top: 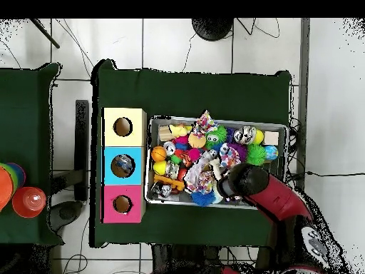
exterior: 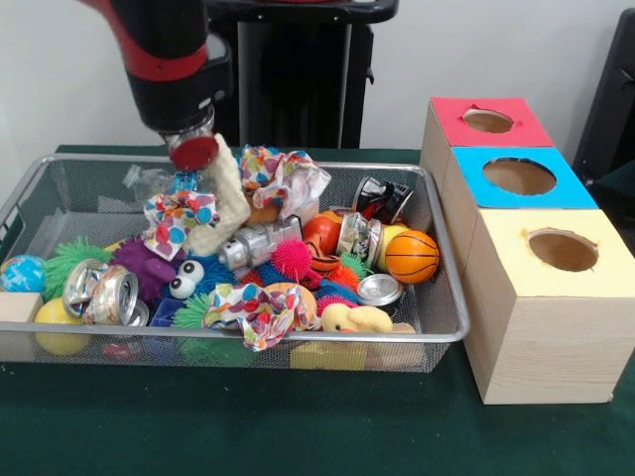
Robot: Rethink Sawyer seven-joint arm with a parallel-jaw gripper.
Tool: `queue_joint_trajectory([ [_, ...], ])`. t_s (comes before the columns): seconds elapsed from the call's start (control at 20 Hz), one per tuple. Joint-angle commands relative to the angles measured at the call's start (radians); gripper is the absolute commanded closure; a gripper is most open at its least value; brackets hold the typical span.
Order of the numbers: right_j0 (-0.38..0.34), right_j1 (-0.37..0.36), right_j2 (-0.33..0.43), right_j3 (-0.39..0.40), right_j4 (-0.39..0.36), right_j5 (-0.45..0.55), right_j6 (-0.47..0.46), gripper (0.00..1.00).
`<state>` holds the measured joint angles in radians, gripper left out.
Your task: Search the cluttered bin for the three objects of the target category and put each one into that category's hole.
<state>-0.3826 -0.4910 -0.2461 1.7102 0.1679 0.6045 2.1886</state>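
My gripper (exterior: 195,151) hangs over the left back part of the wire bin (exterior: 448,297). It is shut on a cream fuzzy toy that dangles down to the clutter. The fingers themselves are hidden behind a red disc and the toy. In the bin lie polka-dot paper wads (exterior: 284,177), crushed cans (exterior: 105,294), a small basketball (exterior: 411,256), spiky balls (exterior: 292,258) and a yellow duck (exterior: 357,318). Right of the bin stand three boxes with holes: red (exterior: 488,120), blue (exterior: 519,176) and yellow (exterior: 563,249). From overhead the arm (top: 251,183) covers the gripper.
A green cloth (exterior: 248,426) covers the table. The boxes (top: 122,165) touch the bin's side (top: 147,160) in the overhead view. A blue googly-eyed toy (exterior: 159,268) and a globe ball (exterior: 22,273) lie at the bin's left. Coloured cups (top: 27,201) stand on a separate table.
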Motion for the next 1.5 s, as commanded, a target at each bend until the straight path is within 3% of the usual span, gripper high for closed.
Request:
queue_joint_trajectory([
  [0.05,0.021,-0.115,-0.068,0.094,-0.035,0.12,0.12,1.0],
  [0.75,0.04,-0.124,-0.072,0.132,-0.023,0.02,0.119,1.0],
  [0.95,0.017,-0.106,-0.037,0.163,-0.005,-0.066,0.116,1.0],
  [1.3,-0.079,0.048,0.079,0.155,-0.013,-0.318,0.094,1.0],
  [1.5,-0.066,0.1,0.072,0.123,-0.035,-0.374,0.104,1.0],
])
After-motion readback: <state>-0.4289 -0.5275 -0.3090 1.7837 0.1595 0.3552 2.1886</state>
